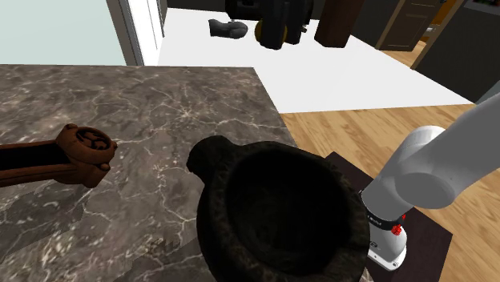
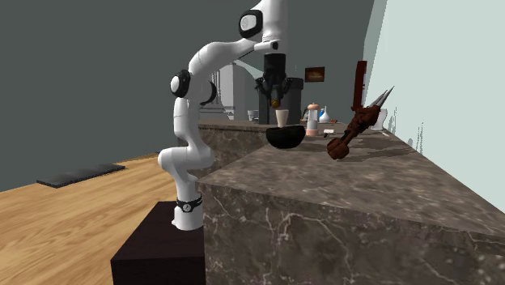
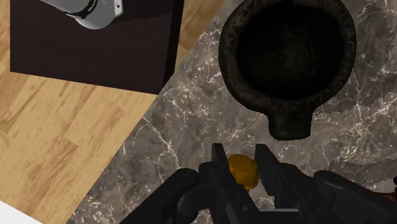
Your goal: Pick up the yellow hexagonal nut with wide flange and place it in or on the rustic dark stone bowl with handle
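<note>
In the wrist view my gripper [image 3: 242, 167] is shut on a small yellow-brown flanged nut [image 3: 242, 170], clasped between the two black fingers. It hangs above the marble counter, a short way off the stubby handle of the dark stone bowl [image 3: 286, 48]. From the second exterior camera the gripper [image 2: 277, 100] hovers well above the bowl [image 2: 286, 136], with the nut [image 2: 277, 103] a small speck at its tips. The bowl [image 1: 276, 212] looms large and empty in the shoulder view, near the counter's front edge.
A long brown wooden tool [image 1: 76, 154] lies on the marble counter [image 1: 160, 104] toward the shoulder view's left; it shows as [image 2: 352, 129] beside the bowl. The dark stand [image 3: 95, 44] and wooden floor lie below the counter edge. Small bottles [image 2: 317, 113] stand on a farther counter.
</note>
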